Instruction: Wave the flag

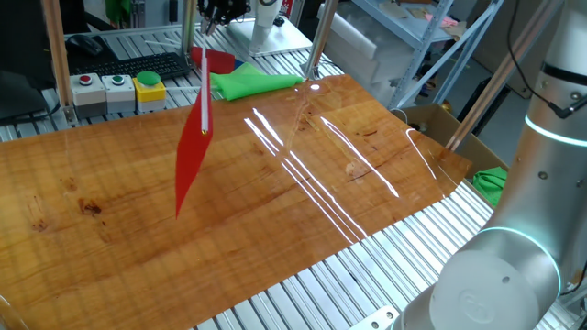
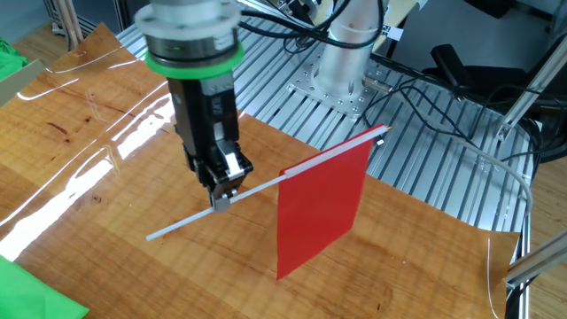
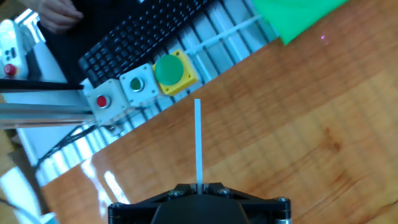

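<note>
The flag [image 2: 321,211] is held above the wooden tabletop [image 2: 106,204], clear of it. The gripper [image 2: 221,197] is seen clamped tight on the flag's thin white stick, at a point between the bare end of the stick and the cloth. In the other fixed view the stick is seen tilted, its bare end low on the left and its tip high on the right, and the red cloth is seen hanging down from the upper part, its lower edge well above the wood.

No bin, tray or box with visible contents can be made out on the tabletop; an open cardboard box [image 1: 431,119] is seen beyond the far edge of the wood in one fixed view, and its inside cannot be read.

In one fixed view the flag [image 1: 194,137] is shown nearly edge-on, as a narrow red strip, while its full face is shown only in the other fixed view. The green cloth [image 1: 252,82] and a row of push-button boxes [image 1: 119,90] by a black keyboard [image 1: 138,66] are shown there at the table's far side. In the hand view only the bare end of the stick [image 3: 198,143] is seen, rising from between the closed fingers, with the red cloth out of sight; the button boxes [image 3: 140,84] and a corner of the green cloth [image 3: 298,15] are shown beyond it.
</note>
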Robot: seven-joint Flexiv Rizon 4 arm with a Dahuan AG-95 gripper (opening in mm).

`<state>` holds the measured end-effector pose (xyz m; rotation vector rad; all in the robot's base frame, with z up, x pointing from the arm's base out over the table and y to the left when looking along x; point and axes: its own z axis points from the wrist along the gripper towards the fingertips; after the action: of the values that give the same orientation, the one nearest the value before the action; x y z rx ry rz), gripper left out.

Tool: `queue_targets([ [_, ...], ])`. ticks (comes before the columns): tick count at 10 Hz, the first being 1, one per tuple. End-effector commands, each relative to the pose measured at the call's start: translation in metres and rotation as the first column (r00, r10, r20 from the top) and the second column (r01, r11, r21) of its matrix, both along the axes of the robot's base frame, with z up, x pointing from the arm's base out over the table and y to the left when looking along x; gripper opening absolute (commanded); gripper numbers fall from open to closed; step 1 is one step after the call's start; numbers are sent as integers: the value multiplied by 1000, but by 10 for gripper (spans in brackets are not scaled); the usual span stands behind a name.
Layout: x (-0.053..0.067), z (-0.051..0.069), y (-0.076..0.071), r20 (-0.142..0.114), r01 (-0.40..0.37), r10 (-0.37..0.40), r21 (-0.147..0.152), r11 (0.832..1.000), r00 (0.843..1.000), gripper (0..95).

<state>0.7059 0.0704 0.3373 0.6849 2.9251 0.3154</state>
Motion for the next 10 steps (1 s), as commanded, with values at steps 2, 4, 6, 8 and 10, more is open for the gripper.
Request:
queue_targets([
  [2,3,-2,-5,-128,-402,389,-463,790,912,0],
  [4,3,-2,-5,-133,-409,393,-450,794,910,0],
  [6,3,-2,-5,-115,-368,349,-284,886,930,0],
  [8,3,-2,-5,-113,-350,333,-195,916,936,0],
  [10,3,-2,-5,-98,-323,314,-92,942,944,0],
])
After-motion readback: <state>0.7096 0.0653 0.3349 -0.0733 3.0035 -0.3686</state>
